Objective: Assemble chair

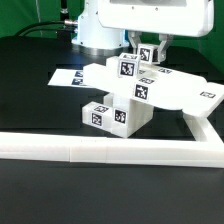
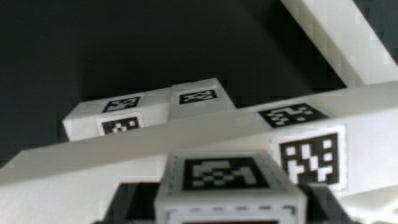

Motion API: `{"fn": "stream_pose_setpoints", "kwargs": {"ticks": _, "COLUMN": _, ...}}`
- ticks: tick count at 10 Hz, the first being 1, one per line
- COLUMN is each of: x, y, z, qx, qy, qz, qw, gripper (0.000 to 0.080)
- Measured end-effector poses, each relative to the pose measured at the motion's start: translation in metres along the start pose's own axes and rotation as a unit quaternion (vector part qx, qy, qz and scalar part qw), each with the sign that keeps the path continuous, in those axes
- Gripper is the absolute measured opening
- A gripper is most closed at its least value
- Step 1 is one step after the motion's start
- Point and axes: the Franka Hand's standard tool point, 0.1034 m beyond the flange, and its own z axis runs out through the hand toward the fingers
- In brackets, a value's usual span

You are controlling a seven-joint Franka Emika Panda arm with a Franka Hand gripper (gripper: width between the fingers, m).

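The chair's white tagged parts (image 1: 140,92) stand stacked in the middle of the black table. A blocky base with two tagged faces (image 1: 110,116) carries a tilted flat slab (image 1: 165,92). My gripper (image 1: 147,54) hangs over the stack's far top, shut on a small white tagged block (image 1: 128,68). In the wrist view that block (image 2: 222,172) sits between my dark fingers (image 2: 135,206), with the gripper (image 2: 228,202) closed on its sides. Below it lie the tagged base block (image 2: 151,110) and the slab (image 2: 294,115). Whether the held block touches the stack is hidden.
The long white L-shaped border rail (image 1: 100,150) runs along the front and turns back at the exterior view's right; it also shows in the wrist view (image 2: 347,40). The marker board (image 1: 72,76) lies flat behind the stack. The robot base (image 1: 100,35) stands at the back.
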Motion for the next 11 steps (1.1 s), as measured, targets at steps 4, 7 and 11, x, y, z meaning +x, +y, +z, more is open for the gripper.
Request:
{"fn": "stream_pose_setpoints", "kwargs": {"ticks": 4, "x": -0.0019, "y": -0.0014, "z": 0.0003, "qx": 0.004, "qy": -0.005, "qz": 0.121, "qw": 0.993, "gripper": 0.0266}}
{"fn": "stream_pose_setpoints", "kwargs": {"ticks": 7, "x": -0.0036, "y": -0.0027, "z": 0.0006, "qx": 0.007, "qy": -0.009, "qz": 0.207, "qw": 0.978, "gripper": 0.0266}}
{"fn": "stream_pose_setpoints", "kwargs": {"ticks": 11, "x": -0.0052, "y": -0.0038, "z": 0.0009, "qx": 0.008, "qy": -0.013, "qz": 0.280, "qw": 0.960, "gripper": 0.0318}}
